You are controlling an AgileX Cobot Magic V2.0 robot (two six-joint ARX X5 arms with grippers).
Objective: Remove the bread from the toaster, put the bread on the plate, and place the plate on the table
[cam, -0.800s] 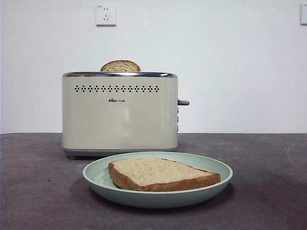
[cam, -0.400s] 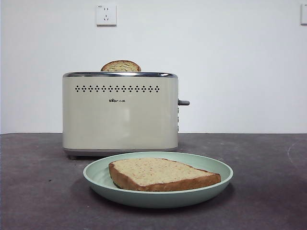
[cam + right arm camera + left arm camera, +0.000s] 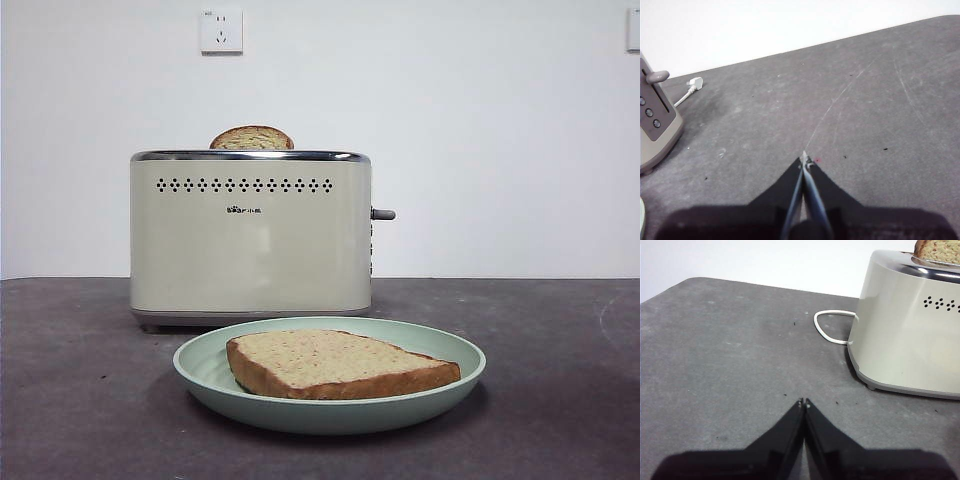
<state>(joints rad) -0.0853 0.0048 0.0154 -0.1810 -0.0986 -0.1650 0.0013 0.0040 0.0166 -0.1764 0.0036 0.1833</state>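
Front view: the bread (image 3: 340,364) lies flat in the plate (image 3: 200,362), which rests on the table (image 3: 80,400) at 6 o'clock from the toaster (image 3: 250,240). A second slice (image 3: 251,138) pokes from the toaster's slot at 12 o'clock. No arm shows here. The task looks finished.

Left wrist view: the left gripper (image 3: 804,402) hovers over bare table, jaws pressed together and holding nothing. The toaster (image 3: 905,330) stands off to one side, a white cord (image 3: 827,332) looping beside its base.

Right wrist view: the right gripper (image 3: 804,159) also has its jaws pressed together, empty, above the table. The toaster's lever end (image 3: 655,107) sits apart from it.

On handling, as a judgement: the bread is light, soft and crumbly, best pinched gently across its firmer crust edges. The plate seems stiff, smooth and possibly slippery; its raised rim is the natural hold.
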